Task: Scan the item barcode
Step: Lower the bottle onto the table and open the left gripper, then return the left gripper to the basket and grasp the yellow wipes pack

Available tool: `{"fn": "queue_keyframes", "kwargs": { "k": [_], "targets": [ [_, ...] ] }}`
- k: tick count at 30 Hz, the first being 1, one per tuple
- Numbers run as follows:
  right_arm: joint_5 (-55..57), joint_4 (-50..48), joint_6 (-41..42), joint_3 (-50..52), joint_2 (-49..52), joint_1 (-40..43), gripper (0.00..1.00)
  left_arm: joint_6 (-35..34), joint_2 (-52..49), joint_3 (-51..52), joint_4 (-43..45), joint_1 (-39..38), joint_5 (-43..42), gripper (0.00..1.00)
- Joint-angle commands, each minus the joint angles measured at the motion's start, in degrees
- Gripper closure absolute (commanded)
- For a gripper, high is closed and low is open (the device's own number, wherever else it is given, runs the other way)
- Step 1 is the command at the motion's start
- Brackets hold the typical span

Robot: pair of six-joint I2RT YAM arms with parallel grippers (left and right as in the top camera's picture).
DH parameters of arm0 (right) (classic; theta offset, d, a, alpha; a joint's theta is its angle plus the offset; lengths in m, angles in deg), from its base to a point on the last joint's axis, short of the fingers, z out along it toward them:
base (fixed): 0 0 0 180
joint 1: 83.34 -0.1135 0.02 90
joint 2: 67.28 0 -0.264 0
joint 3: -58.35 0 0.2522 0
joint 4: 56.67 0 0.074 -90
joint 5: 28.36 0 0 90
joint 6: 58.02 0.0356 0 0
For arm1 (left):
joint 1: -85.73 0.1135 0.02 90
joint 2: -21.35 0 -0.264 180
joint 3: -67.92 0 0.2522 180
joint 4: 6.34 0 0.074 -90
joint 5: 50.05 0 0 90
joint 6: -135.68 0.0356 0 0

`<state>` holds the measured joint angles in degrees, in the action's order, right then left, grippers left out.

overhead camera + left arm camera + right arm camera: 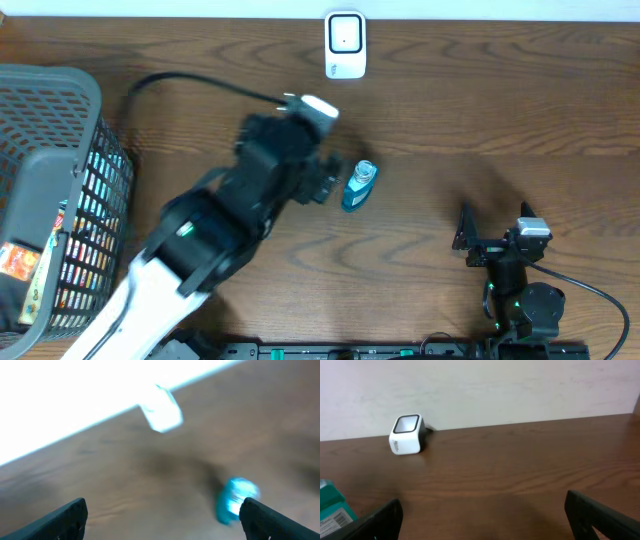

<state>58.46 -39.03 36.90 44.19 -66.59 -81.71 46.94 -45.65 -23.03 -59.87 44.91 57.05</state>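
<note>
The item, a small blue bottle (358,186), lies on the wooden table just right of my left gripper (328,186). In the blurred left wrist view the bottle (234,500) sits beside the right finger (272,521), apart from it, and the left gripper (162,521) is open with only bare table between its jaws. The white barcode scanner (346,45) stands at the table's back edge, also visible as the scanner (161,410) and scanner (407,434). My right gripper (468,240) rests open at the front right; in its own view the gripper (485,520) is empty, with the bottle (332,509) at the left edge.
A grey plastic basket (60,190) holding several packaged goods stands at the left edge. A black cable (200,85) runs through the air to the left gripper. A white wall (480,385) rises behind the scanner.
</note>
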Motion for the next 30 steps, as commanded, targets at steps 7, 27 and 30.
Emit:
{"fn": "queue_keyframes", "kwargs": {
  "k": [7,27,30],
  "targets": [
    [0.3,0.2,-0.7,0.1,-0.2,-0.5,0.01,-10.4,12.3,-1.5,6.3,14.6,26.0,0.02],
    [0.3,0.2,-0.8,0.1,-0.2,-0.5,0.01,-50.7,4.2,-1.5,-3.4,72.0,-0.5,0.02],
    [0.3,0.2,-0.7,0.1,-0.2,-0.5,0.01,-64.5,1.0,-1.5,-8.3,78.2,-2.0,0.02]
  ]
}}
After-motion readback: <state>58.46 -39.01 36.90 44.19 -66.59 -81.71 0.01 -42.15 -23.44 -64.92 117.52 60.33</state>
